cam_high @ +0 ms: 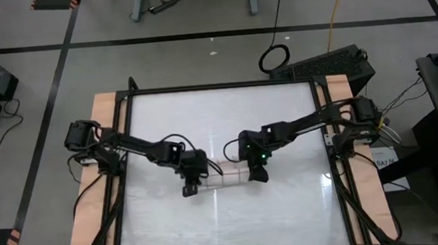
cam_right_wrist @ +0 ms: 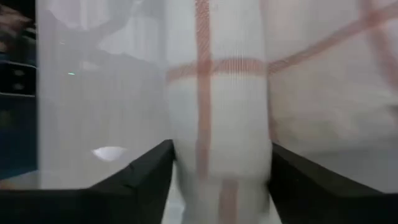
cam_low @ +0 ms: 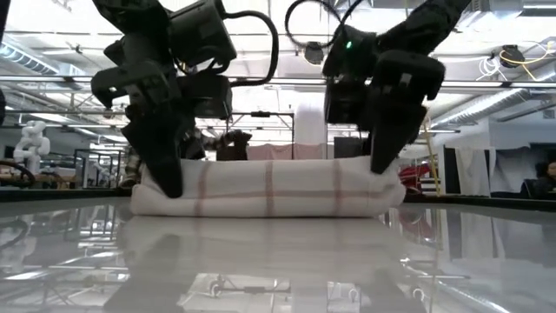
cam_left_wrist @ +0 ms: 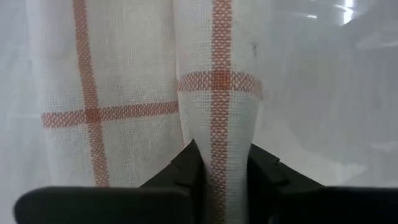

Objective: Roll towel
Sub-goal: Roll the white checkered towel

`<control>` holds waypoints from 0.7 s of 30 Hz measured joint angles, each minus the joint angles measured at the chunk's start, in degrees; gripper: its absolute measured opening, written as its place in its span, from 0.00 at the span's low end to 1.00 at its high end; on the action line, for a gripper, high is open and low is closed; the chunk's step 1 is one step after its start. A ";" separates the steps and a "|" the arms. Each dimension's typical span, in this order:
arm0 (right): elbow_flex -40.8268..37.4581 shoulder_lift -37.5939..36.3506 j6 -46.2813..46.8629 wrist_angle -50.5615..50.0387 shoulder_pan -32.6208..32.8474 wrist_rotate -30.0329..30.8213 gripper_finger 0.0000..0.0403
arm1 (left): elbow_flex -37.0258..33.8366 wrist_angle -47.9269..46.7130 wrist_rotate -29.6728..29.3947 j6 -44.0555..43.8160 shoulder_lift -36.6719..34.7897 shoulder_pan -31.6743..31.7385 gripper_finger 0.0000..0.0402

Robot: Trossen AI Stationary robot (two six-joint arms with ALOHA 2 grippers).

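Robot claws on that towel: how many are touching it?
2. The left gripper pinches a fold at the left end of the rolled towel; the right gripper straddles the right end, jaws wider. Both sit mid-table.

One towel (cam_low: pixel 269 189) lies rolled on one bench (cam_high: pixel 234 215). Two arms reach over it, each with one gripper: left gripper (cam_high: pixel 190 189), right gripper (cam_high: pixel 257 174).
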 joint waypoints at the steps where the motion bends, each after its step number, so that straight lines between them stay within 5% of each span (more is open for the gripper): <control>1: 0.00 -1.19 -1.03 -1.07 0.31 1.42 0.59 | 0.00 -0.35 0.02 0.68 0.00 0.30 0.19; 11: -0.02 -10.23 -4.12 -7.06 6.73 24.83 0.65 | -0.02 -0.41 1.61 2.27 0.00 1.00 0.11; 21: -0.02 -8.65 -6.17 -1.80 13.96 30.12 0.67 | -0.07 -0.56 7.75 -5.78 0.00 1.70 0.13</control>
